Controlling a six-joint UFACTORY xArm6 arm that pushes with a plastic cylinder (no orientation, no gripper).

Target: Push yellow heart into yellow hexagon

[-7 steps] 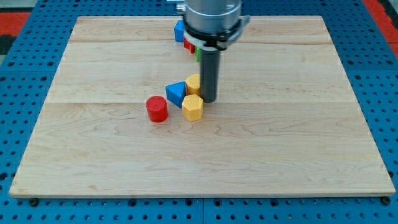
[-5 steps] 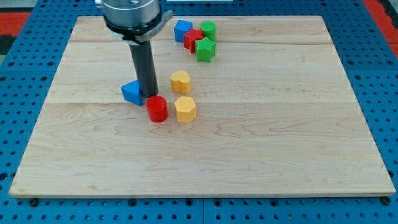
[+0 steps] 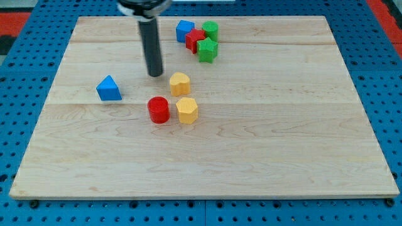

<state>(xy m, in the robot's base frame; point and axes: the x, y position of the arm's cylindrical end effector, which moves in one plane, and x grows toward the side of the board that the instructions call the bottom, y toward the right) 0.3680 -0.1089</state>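
Observation:
The yellow heart [image 3: 179, 83] lies near the board's middle, just above the yellow hexagon [image 3: 186, 110], with a small gap between them. My tip [image 3: 155, 75] stands on the board up and to the left of the heart, a short way off and touching no block. The rod rises from it to the view's top.
A red cylinder [image 3: 158, 109] sits just left of the hexagon, with a small gap between them. A blue triangle [image 3: 108, 88] lies further left. At the top, a blue block [image 3: 184, 30], a red block [image 3: 195, 39], a green cylinder [image 3: 210, 29] and a green star-like block [image 3: 207, 49] are clustered. The wooden board [image 3: 301, 144] lies on a blue pegboard.
My tip swept left, pushing the blue triangle away from the yellow blocks to the left, then moved up and right to beside the heart. The heart and hexagon shifted slightly left.

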